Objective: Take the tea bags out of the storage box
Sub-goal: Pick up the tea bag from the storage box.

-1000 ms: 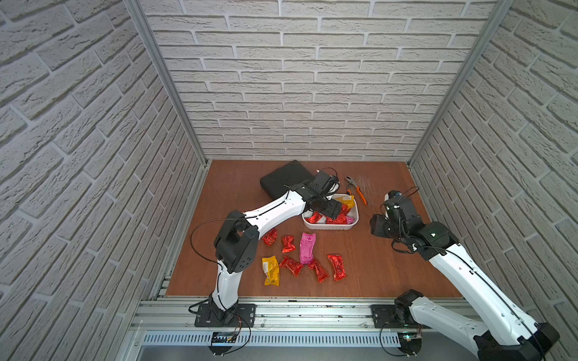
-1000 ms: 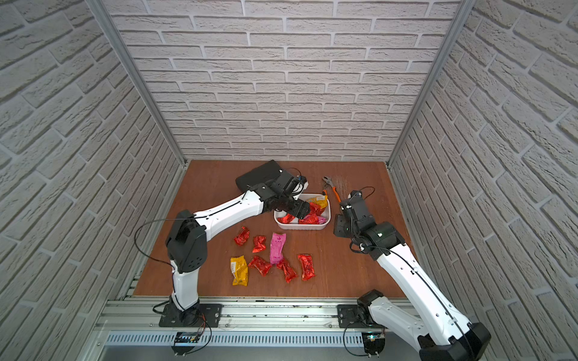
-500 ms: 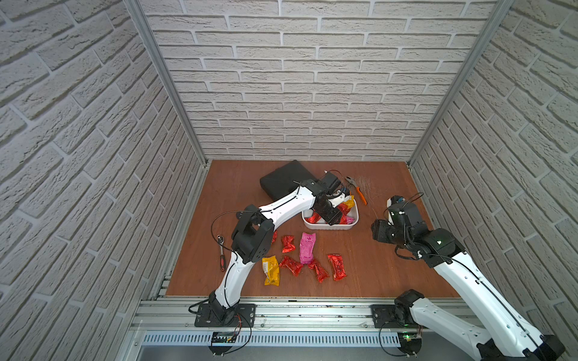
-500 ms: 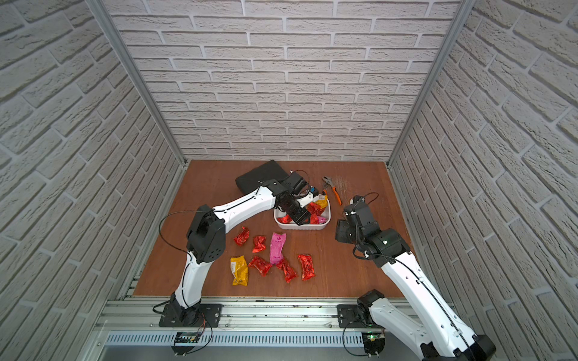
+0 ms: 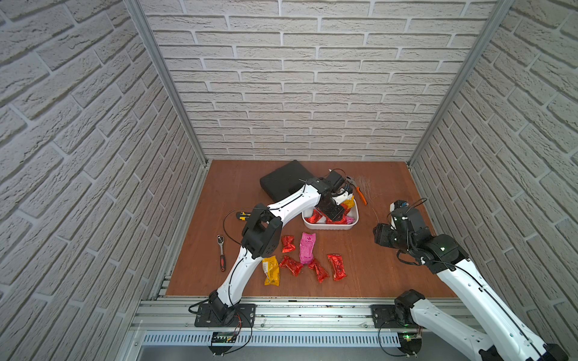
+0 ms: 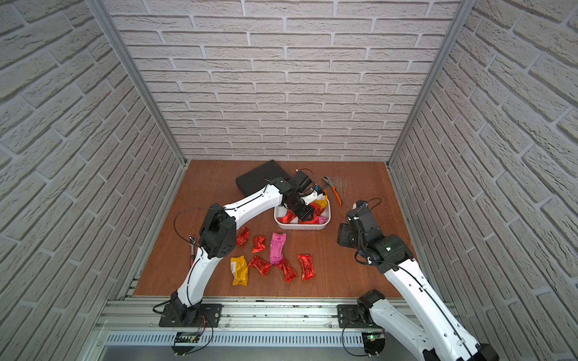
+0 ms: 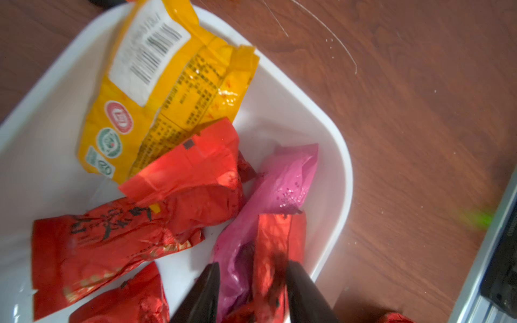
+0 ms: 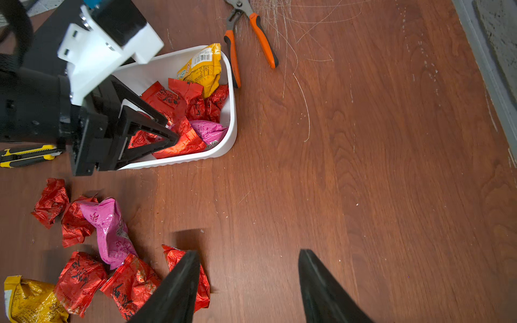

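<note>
Left pincer (image 7: 253, 264) deeper in the box (image 5: 328, 226) than a second ago, narrowed, jaws astride a red tea bag (image 7: 277, 246), firm grip unclear, box mid-table at the back, seven tea bags (image 6: 277, 247) loose on the table (image 5: 369, 275) before it, right pincer (image 8: 248, 251) drawn back, wide, empty.

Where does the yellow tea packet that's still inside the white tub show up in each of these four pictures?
In a top view: the yellow tea bag lies in the far right corner of the storage box.
In a top view: the yellow tea bag lies in that same corner.
Left wrist view: yellow tea bag, barcode side up, partly under a red tea bag.
Right wrist view: yellow tea bag, in the corner beside the orange pliers.
Shared landmark: the white storage box.
</note>
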You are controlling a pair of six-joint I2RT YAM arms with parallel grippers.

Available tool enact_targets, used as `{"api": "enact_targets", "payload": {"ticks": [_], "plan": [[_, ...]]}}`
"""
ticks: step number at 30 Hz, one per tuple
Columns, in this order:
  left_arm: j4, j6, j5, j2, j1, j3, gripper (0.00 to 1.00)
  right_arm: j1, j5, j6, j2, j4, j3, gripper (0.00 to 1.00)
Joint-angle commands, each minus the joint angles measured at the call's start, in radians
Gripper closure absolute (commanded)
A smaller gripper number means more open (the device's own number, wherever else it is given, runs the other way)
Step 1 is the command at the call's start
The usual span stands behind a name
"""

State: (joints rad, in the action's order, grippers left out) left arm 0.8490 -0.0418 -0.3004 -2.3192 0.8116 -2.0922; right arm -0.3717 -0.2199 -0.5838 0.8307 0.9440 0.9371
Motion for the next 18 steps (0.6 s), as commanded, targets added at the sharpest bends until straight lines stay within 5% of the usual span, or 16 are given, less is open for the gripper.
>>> {"api": "enact_targets", "payload": {"ticks": [1, 11, 18], "plan": [[0.053, -0.018, -0.052, -0.037, -0.008, -0.038, 0.60, 0.009, -0.032, -0.013, -0.027, 0.013, -0.002, 0.38], [0.055, -0.031, -0.082, -0.033, -0.009, -0.079, 1.00, 0.011, -0.045, -0.023, -0.077, 0.032, -0.005, 0.39], [0.035, -0.051, -0.049, 0.043, -0.014, -0.060, 1.00, 0.010, -0.025, -0.024, -0.073, 0.020, 0.008, 0.39]]}}
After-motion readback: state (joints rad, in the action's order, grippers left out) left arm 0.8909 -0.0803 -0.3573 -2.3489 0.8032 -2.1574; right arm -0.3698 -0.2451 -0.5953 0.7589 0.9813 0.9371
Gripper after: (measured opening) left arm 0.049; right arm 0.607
